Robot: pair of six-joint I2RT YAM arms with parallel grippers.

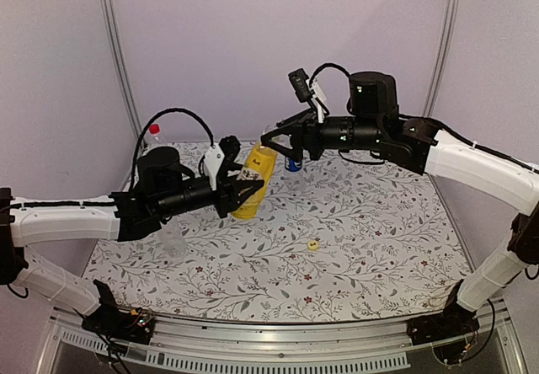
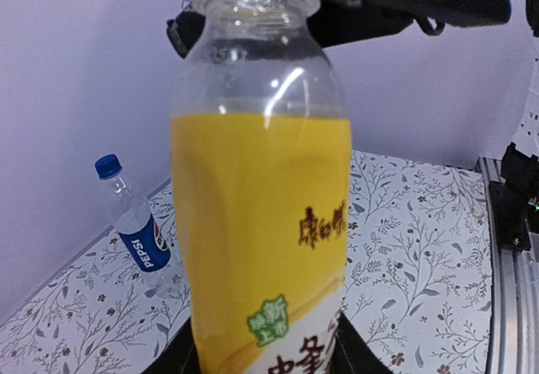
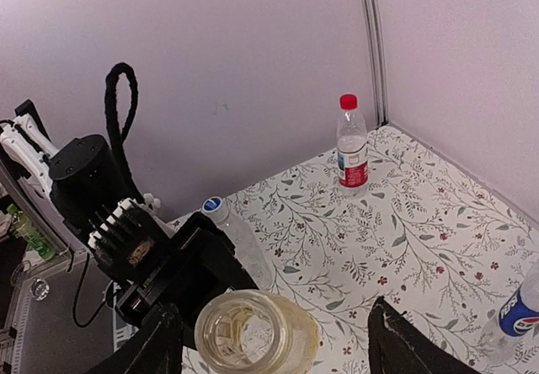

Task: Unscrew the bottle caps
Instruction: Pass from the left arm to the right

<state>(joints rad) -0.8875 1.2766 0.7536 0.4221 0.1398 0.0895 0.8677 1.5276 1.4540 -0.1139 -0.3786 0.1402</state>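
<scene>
Four small plastic bottles share the leaf-patterned tablecloth (image 1: 379,222). At the far left corner, close to the wall, a clear bottle with a red cap and red-and-white label (image 3: 351,142) stands upright, its cap on. Nearer and still on the left, a plain clear bottle with a blue-and-white cap (image 3: 240,243) stands upright beyond the left arm (its outline is faint from above).

Left of centre, the left gripper (image 1: 244,191) is clamped on the lower body of the bottle of yellow liquid (image 1: 255,176). This bottle is tilted, with its neck leaning up and to the right. From the right wrist camera its mouth is open, and a pale yellow ring sits round the neck.

Just right of it and farther back, a clear bottle with a blue cap and blue Pepsi label (image 2: 139,231) stands upright on the cloth, its cap on.

Right of centre, the right gripper (image 1: 276,144) hovers at the yellow bottle's neck. Its black fingers (image 3: 404,344) are spread wide on either side of the open mouth and hold nothing.

Nearer than both grippers and a little to the right, a small round yellow cap (image 1: 312,244) lies alone on the cloth, well apart from every bottle.
</scene>
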